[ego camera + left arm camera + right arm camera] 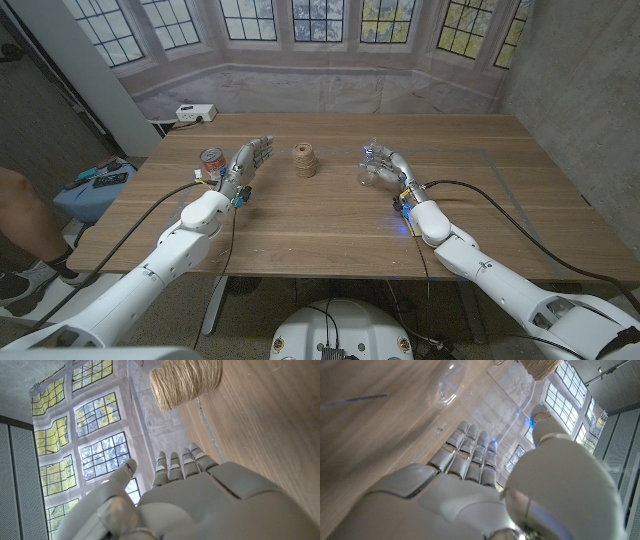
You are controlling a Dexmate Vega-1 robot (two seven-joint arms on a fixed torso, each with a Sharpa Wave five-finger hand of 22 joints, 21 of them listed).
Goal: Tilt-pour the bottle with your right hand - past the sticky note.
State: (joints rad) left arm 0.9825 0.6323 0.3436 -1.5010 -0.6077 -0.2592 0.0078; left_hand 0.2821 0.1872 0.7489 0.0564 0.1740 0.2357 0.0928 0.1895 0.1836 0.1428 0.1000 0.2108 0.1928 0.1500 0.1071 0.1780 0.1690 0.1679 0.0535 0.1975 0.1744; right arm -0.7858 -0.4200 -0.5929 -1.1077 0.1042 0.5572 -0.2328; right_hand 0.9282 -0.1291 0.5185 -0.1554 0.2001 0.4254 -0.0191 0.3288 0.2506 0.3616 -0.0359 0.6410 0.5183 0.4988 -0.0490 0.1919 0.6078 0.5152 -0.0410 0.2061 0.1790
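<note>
No text, label or number can be read on anything here.

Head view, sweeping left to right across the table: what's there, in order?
Can → left hand → twine spool → clear bottle → right hand, touching the bottle.
</note>
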